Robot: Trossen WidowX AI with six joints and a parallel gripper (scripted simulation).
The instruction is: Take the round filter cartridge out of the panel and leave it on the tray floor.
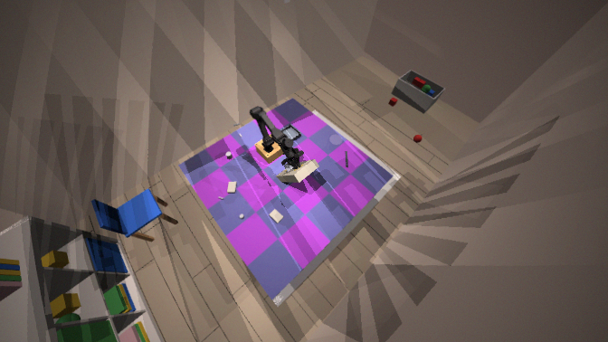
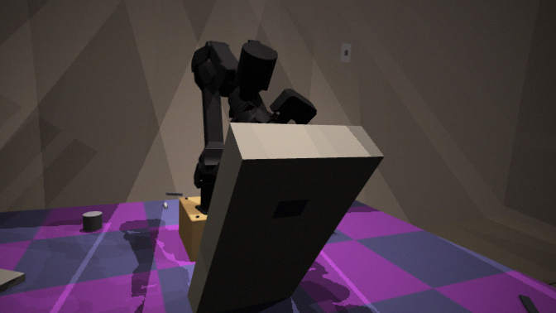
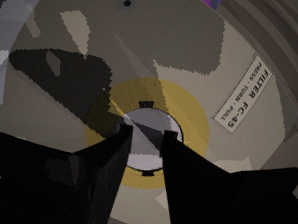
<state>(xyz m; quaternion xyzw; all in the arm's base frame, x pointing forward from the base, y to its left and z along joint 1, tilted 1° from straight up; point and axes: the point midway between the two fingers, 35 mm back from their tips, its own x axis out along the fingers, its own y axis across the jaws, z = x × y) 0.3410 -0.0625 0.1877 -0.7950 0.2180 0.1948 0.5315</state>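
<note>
The tan service panel leans on the checkered mat; the exterior view shows only its dark back. In the wrist view the round grey filter cartridge sits flush in a yellow ring, with one narrow slot at its top edge and one at its bottom edge. My gripper is right at the cartridge face. Its two dark fingers stand a little apart, left and right of the centre, with nothing between them. A white filter label is to the right. The grey tray lies behind the arm.
The arm stands on a wooden base block. On the mat lie a small cylinder, two beige blocks and a dark bar. A blue chair and a shelf stand off the mat.
</note>
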